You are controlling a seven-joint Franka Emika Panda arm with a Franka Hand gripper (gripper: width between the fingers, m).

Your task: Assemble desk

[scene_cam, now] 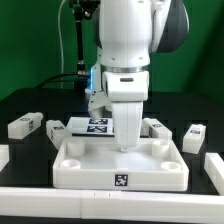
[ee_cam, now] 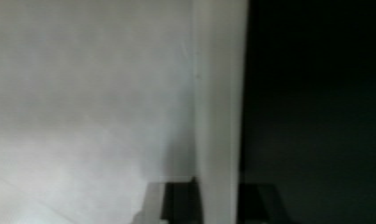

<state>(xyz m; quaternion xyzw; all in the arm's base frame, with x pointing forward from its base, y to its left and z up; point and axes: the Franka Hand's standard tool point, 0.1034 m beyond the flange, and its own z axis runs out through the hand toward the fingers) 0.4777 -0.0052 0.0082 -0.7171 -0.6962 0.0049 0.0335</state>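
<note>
1. The hand point(ee_cam: 217, 204) is clamped on the back rim of the white tabletop. In the wrist view the dark fingers point(ee_cam: 176, 206) sit tight against either side of it.
2. The hand points straight down in the middle of the exterior view. Its lower end is at the back part of the tabletop point(scene_cam: 85, 172).
3. The tabletop lies flat on the dark counter point(scene_cam: 30, 150) in the lower middle of the exterior view. Its rim faces up and a black-and-white tag point(scene_cam: 120, 181) is on its near edge.
4. Loose legs point(scene_cam: 25, 125) lie on the counter around it, apart from it. Two are on the exterior view's left and two on its right, and another piece is at the right edge.
5. The marker board point(scene_cam: 95, 125) lies just behind the tabletop, partly covered by the arm point(scene_cam: 130, 40).
6. The arm's bulky white body fills the upper middle of the exterior view and the fingers show below it.
</note>
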